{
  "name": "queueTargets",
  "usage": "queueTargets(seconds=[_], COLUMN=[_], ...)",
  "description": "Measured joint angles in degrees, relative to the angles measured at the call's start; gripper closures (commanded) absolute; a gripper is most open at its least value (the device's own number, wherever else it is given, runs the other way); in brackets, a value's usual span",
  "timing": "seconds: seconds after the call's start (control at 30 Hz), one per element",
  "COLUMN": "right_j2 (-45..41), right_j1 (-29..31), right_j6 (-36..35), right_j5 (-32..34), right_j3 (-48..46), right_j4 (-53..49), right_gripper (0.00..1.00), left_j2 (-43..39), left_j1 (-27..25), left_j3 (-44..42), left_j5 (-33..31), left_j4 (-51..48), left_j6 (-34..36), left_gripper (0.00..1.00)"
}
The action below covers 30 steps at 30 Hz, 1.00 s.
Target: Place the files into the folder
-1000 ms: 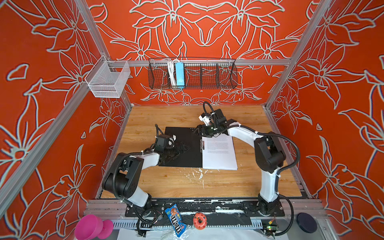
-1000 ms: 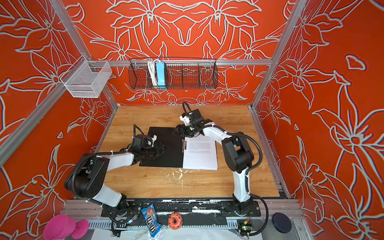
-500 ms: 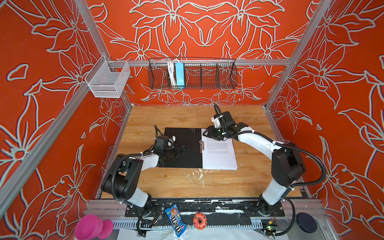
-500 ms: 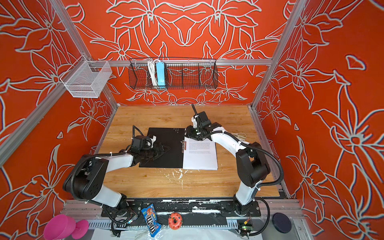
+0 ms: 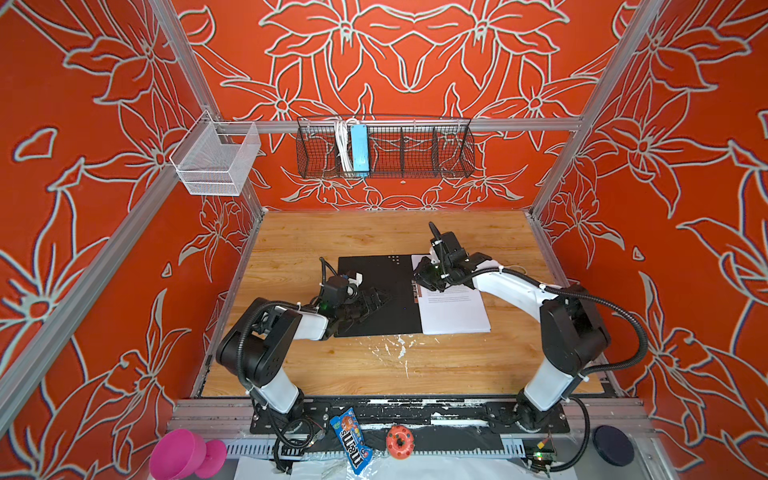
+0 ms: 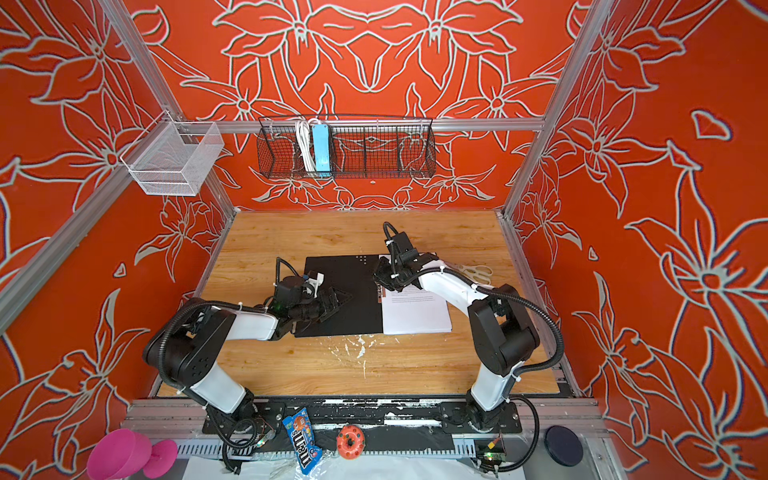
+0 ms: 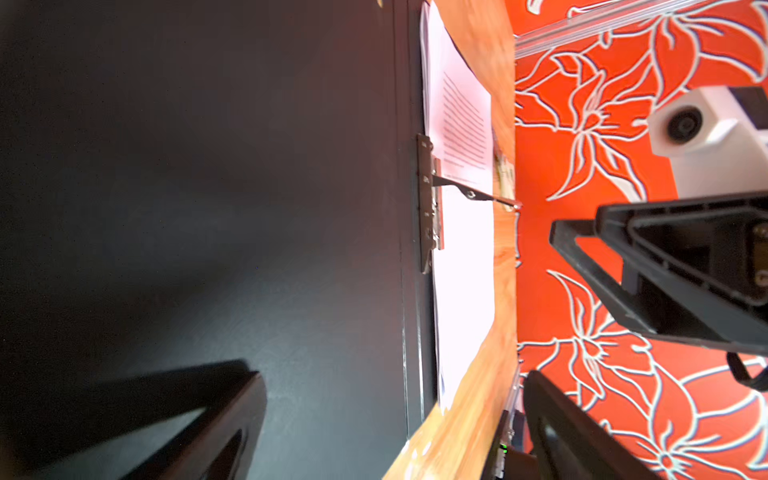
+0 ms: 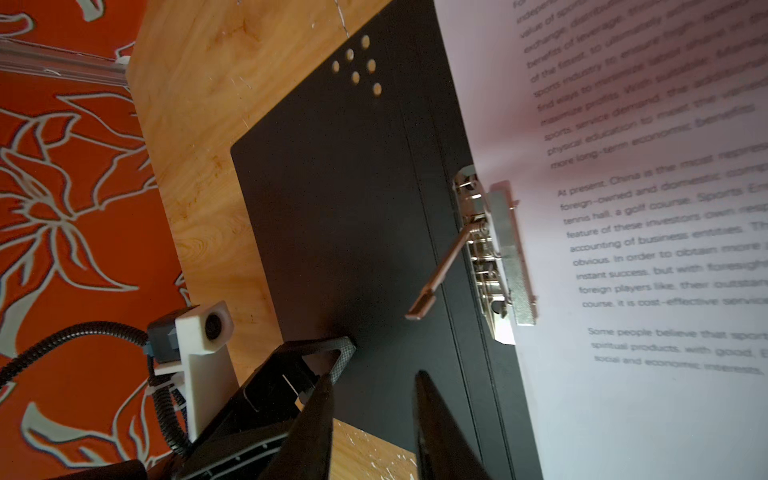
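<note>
Two hands: both of yours are over the folder [image 5: 374, 272], which lies open on the wooden surface [image 5: 332, 232], black inside up.
Left hand: your left hand [image 5: 376, 300] hangs low over the folder's left panel, its jaws spread wide with nothing between them.
Right hand: your right hand [image 5: 424, 277] is over the spine, close to the clip. The right wrist view shows its jaws partly apart, with only the black panel and the wooden surface in the gap.
Files: the files [image 5: 453, 313] lie stacked on the folder's right panel, their left edge at the spine.
Clip: a metal lever clip [image 8: 484, 249] runs along the spine at the sheets' edge, its lever raised and tilted over the black panel.
Print: on the top sheet you can read "At present, China is the most", "a golf course" and "Some people believe that sport". The rest blurs.
Folder marks: six pale dots [image 8: 357, 66] sit in the far corner of the left panel.
Candy bag: a blue bag [image 5: 351, 440] lettered "m&m's" lies on the near rail, just left of an orange ring [image 5: 400, 441].
</note>
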Motion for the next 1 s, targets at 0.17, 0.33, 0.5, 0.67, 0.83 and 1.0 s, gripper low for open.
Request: queueTargets(seconds=[0.17, 0.33, 0.5, 0.67, 0.83, 1.0], right_j2=[0.0, 0.0, 0.7, 3.2, 4.9, 5.3], right_j1=[0.0, 0.0, 0.0, 0.0, 0.0, 0.0], right_j6=[1.5, 2.7, 3.6, 4.0, 4.4, 5.0], right_j5=[3.2, 4.7, 5.0, 4.8, 4.9, 4.9], right_j3=[0.0, 0.9, 2.3, 4.6, 4.7, 4.7], right_j4=[-1.7, -2.8, -2.9, -2.8, -3.1, -3.3], right_gripper=[0.72, 0.74, 0.75, 0.8, 0.83, 0.84], left_j2=[0.5, 0.7, 0.7, 0.6, 0.0, -0.1], left_j1=[-0.5, -0.8, -1.0, -1.1, -1.3, -1.4], left_j3=[-1.1, -1.7, -2.3, -2.6, -3.2, -3.2], left_j5=[-0.7, -1.1, -1.6, -1.9, -2.0, -2.0], left_j4=[3.3, 4.9, 6.2, 6.7, 6.6, 6.4], left_j6=[-1.8, -2.0, -2.0, -1.9, -1.7, -1.5], left_gripper=[0.02, 0.02, 0.02, 0.02, 0.02, 0.02])
